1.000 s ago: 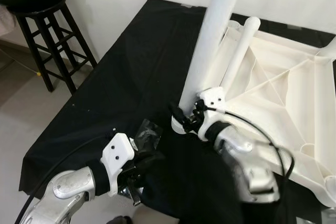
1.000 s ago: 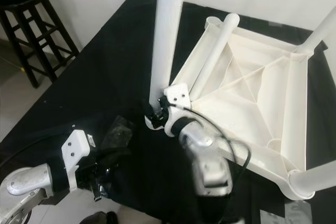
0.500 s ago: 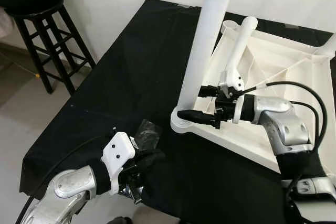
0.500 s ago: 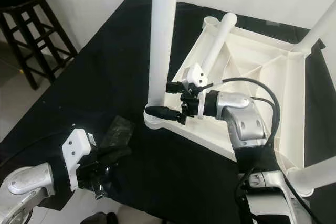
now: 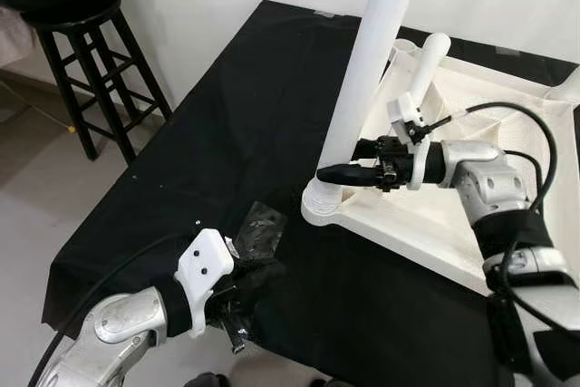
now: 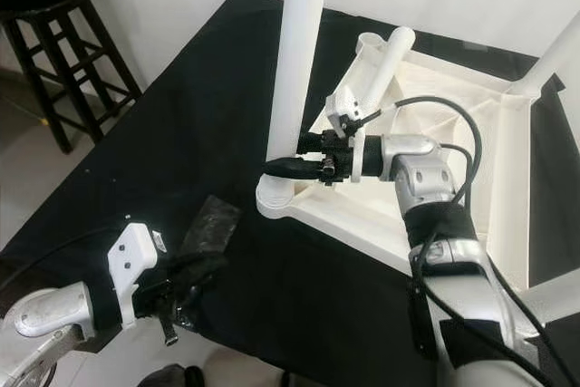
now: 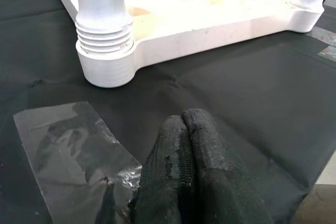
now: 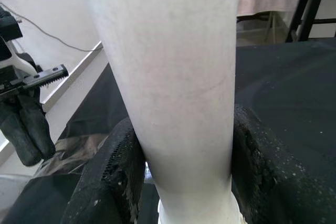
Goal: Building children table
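Nearest the camera, the left gripper (image 5: pixel 249 283) is held low over the near edge of the black-covered tabletop (image 5: pixel 227 133), its two fingers (image 7: pixel 186 166) pressed together with nothing between them. Just beyond its fingertips, a crumpled clear plastic wrapper (image 5: pixel 258 228) lies flat on the cloth. Farther in, the white children's table (image 6: pixel 453 142) lies upside down on the tabletop, its ribbed underside facing up. At its near corner an upright white leg (image 5: pixel 367 74) is seated in a threaded socket (image 7: pixel 105 51). The right gripper (image 5: pixel 340 174) is closed around the lower part of this leg, one finger on each side of it. A loose leg (image 6: pixel 385 61) lies across the upturned underside behind the gripper. At the far left, a black wooden stool (image 5: pixel 100 65) stands on the floor beside the tabletop.
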### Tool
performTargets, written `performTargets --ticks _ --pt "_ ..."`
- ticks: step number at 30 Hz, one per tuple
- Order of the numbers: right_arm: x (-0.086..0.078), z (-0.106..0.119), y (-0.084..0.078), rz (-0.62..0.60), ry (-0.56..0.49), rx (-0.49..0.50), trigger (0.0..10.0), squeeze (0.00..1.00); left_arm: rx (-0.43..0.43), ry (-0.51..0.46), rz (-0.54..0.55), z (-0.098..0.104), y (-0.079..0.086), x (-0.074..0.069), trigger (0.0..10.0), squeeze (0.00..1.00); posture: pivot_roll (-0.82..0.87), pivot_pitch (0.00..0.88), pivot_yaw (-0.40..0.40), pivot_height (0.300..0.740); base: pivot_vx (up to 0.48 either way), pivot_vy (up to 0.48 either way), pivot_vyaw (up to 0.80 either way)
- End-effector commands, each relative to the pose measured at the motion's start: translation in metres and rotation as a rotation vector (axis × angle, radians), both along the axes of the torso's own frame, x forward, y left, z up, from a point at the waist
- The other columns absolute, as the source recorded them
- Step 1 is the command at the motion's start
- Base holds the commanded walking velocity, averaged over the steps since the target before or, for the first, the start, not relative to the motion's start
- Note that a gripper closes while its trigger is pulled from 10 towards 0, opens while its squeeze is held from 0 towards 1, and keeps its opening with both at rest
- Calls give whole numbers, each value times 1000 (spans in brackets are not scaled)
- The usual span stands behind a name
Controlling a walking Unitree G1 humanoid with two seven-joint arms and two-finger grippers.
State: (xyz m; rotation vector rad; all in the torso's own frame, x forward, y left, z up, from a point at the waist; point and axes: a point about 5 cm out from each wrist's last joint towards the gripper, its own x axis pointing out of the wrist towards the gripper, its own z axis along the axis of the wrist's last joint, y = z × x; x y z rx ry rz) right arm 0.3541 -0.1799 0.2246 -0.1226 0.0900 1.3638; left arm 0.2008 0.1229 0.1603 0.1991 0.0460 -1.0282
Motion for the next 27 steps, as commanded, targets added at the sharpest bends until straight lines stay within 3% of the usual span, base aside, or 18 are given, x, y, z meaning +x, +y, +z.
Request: performTargets --ticks 1,3,5,8,9,12,13,14,16,17,19,24,25,26,27 --pt "-1 1 -7 2 8 12 0 0 13 9 -7 -1 -1 -3 10000 0 118 181 -76 740 0 0 0" --pt "-4 -1 -9 10 12 8 0 0 12 9 -7 -1 -1 -3 10000 0 116 183 -76 740 0 0 0" --pt "-20 -15 -9 46 25 5 0 0 8 10 -12 0 -1 -4 10000 0 104 191 -78 740 0 0 0" --pt "-30 -24 -6 51 23 -10 0 0 6 11 -17 1 -1 -4 10000 0 102 195 -80 740 0 0 0" --pt "-48 -44 14 -32 32 -21 0 0 4 13 -23 1 0 -5 10000 0 92 202 -85 740 0 0 0" --pt "-55 -53 25 -104 46 -16 0 0 4 14 -26 2 0 -6 10000 0 90 203 -85 740 0 0 0" --pt "-58 -64 44 -277 62 7 0 0 3 14 -29 2 2 -6 10000 0 81 211 -74 740 0 0 0" --pt "-66 -80 67 -629 146 57 0 0 5 18 -39 3 4 -6 10000 0 70 216 -60 740 0 0 0" --pt "-66 -80 67 -629 146 57 0 0 5 18 -39 3 4 -6 10000 0 70 216 -60 740 0 0 0" --pt "-72 -84 72 -736 193 70 0 0 6 20 -44 3 5 -6 10000 0 70 216 -60 740 0 0 0" --pt "-74 -87 77 -809 103 19 0 0 13 30 -64 2 6 -5 10000 0 76 200 -46 740 0 0 0" --pt "-65 -83 73 -821 93 17 0 0 14 29 -69 1 6 -5 10000 0 83 192 -52 740 0 0 0" --pt "-63 -81 72 -815 90 12 7608 0 13 22 -67 1 6 -5 10000 0 86 188 -57 740 0 0 0" --pt "-63 -79 72 -810 89 9 7608 0 13 16 -65 2 6 -5 10000 0 86 188 -57 740 0 0 0" --pt "-63 -75 72 -795 79 11 10000 0 15 10 -61 2 6 -5 10000 0 86 183 -58 740 0 0 0"
